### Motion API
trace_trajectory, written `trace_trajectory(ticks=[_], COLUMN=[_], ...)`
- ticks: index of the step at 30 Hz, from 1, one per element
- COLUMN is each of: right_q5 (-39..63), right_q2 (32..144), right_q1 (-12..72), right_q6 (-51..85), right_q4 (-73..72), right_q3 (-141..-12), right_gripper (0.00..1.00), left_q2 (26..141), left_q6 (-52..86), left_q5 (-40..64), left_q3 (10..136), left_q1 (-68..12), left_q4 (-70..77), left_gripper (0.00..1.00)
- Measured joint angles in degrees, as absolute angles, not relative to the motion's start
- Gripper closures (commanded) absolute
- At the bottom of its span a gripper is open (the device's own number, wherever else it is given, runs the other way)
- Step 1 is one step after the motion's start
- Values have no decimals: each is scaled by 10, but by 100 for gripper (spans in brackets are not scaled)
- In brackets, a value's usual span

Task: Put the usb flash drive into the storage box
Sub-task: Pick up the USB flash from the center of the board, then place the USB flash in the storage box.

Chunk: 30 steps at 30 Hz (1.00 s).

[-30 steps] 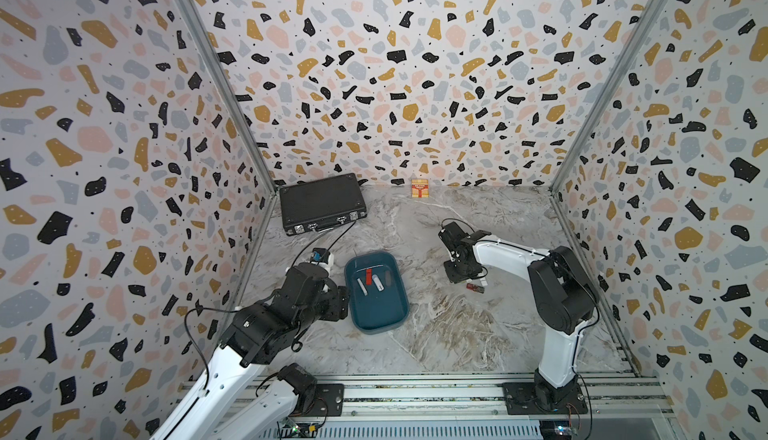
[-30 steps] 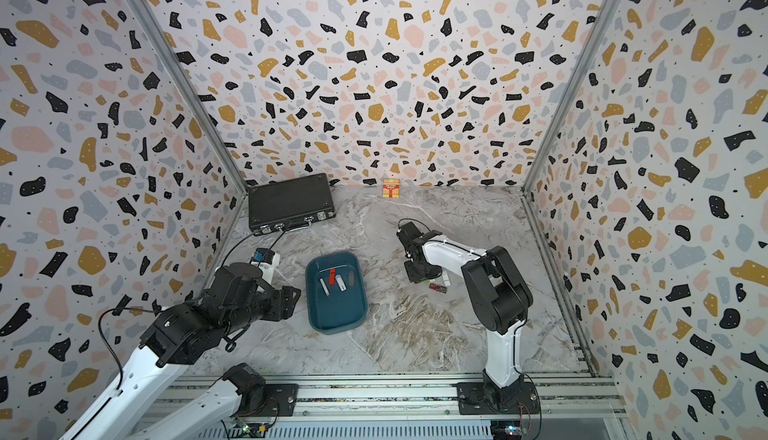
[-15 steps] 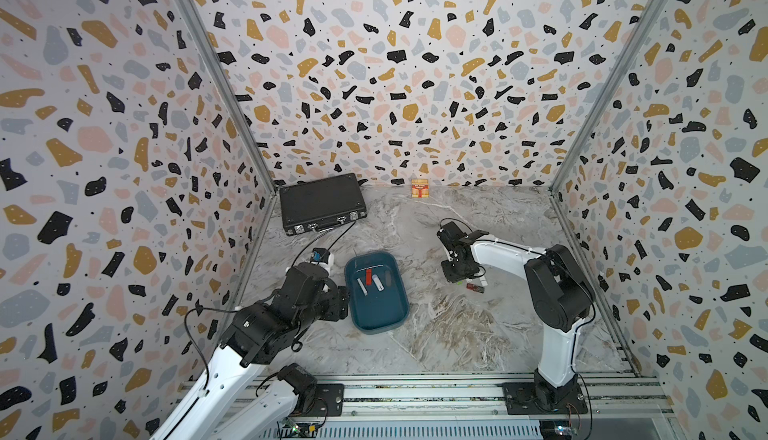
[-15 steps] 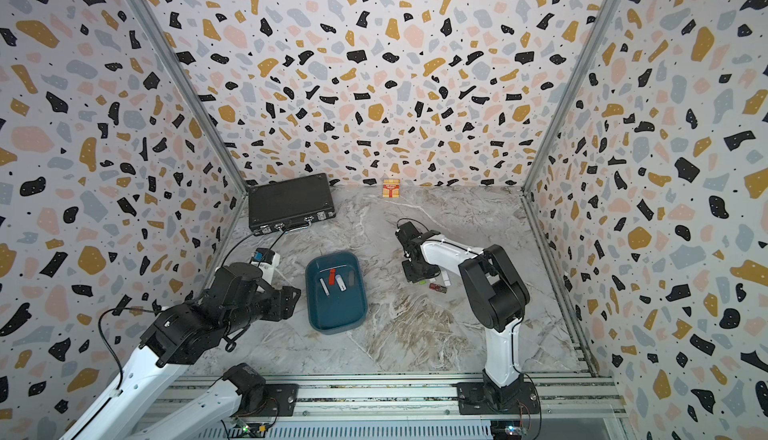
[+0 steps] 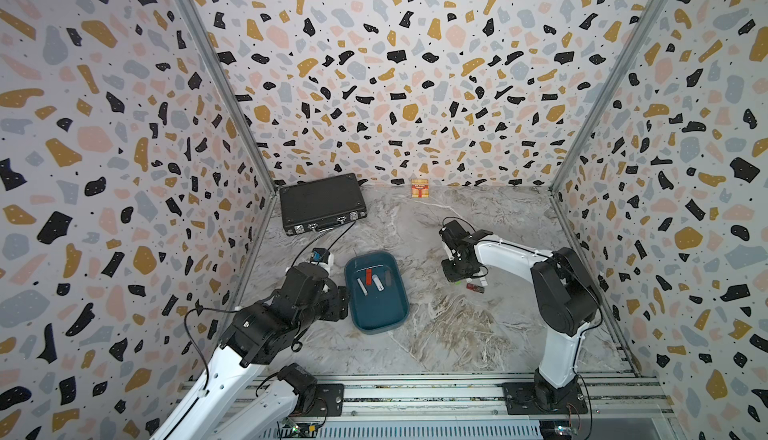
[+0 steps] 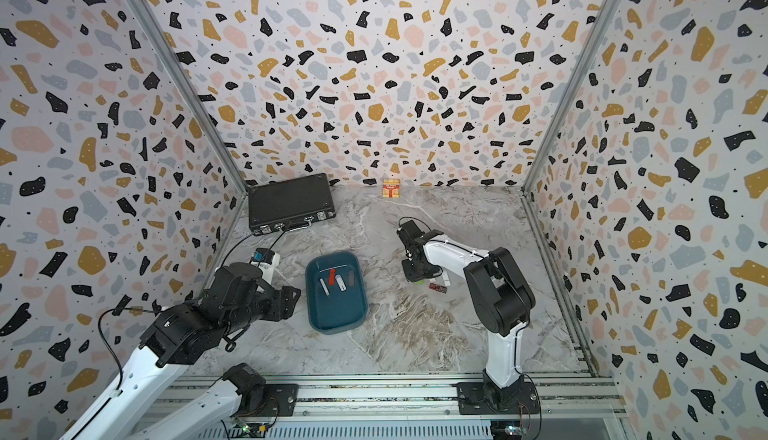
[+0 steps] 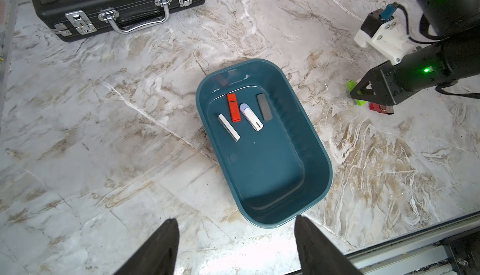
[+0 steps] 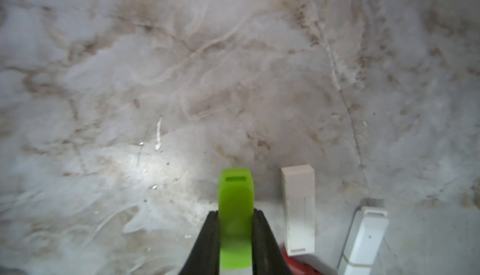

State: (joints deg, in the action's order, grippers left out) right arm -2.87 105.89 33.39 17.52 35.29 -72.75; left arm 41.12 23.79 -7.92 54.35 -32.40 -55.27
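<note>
Nearest you, the left pincer (image 7: pixel 233 219) hangs released over the table (image 7: pixel 104 156). Its two black fingers are spread wide with nothing between them, just beside the near end of the storage box (image 7: pixel 272 172). The box is a shallow teal tub lying lengthwise away from you, between the two arms. Four flash drives (image 7: pixel 232 107) lie at its far end, and its near half is bare.

Farther on, to the right of the box, the right pincer (image 8: pixel 235 212) is down at the table, clenched on the green flash drive (image 8: pixel 235 190). In the right wrist view, the drive's long axis runs straight out along the fingers. They press its two long sides, and its slotted end sticks out past the tips. You cannot tell whether it has left the table. Two white drives (image 8: pixel 298 208) lie just beside it, with a red drive (image 5: pixel 475 288) near them.

The relation that matters: from this pincer the box lies to the left and slightly nearer you, close but apart, with bare table between. The right arm has the drive. The left is at the box but well apart from the drive, so the carry looks like the right arm's job.

Farthest off, a black briefcase (image 5: pixel 322 203) and a small carton (image 5: pixel 419 187) sit by the back wall.
</note>
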Motion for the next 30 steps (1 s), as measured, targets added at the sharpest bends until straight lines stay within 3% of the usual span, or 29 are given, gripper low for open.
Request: trace_trajectory(ticks=[9,17,30], right_q5=[93,121,103], right_q2=[928,1042,1202], right_q1=[392,518,588], right_q6=[234,264,266], right_q4=[293,285,316], right_q3=[-716,-812,-908], right_gripper=[89,90,87], left_q2=[407,406,405], left_q6=[239,243,247], left_q5=[-81,-89,-95], left_q3=[543,544,543], left_q1=[-324,-324,-324], left_q4=[-552,-553,-553], left_gripper=[25,26,25])
